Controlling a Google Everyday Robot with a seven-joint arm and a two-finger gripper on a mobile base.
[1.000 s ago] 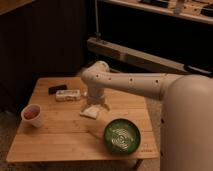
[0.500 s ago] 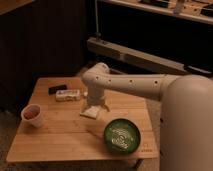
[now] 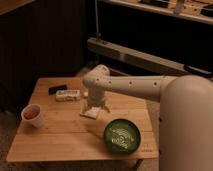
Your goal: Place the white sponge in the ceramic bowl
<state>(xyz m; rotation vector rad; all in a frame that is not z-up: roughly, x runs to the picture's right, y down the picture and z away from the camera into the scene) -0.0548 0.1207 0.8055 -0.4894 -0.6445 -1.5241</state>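
Wooden bench (image 3: 55, 140) before dark shelving, white sponge (image 3: 90, 114) near the bench's middle, tool (image 3: 95, 106) right over it, its grip impossible to tell, dark green ceramic bowl (image 3: 121, 135) near the front right corner, white cup (image 3: 32, 114) by the left edge.

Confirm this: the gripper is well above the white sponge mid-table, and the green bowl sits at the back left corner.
No. The camera view shows the green bowl at the table's front right corner, not back left. The gripper is well above the white sponge.
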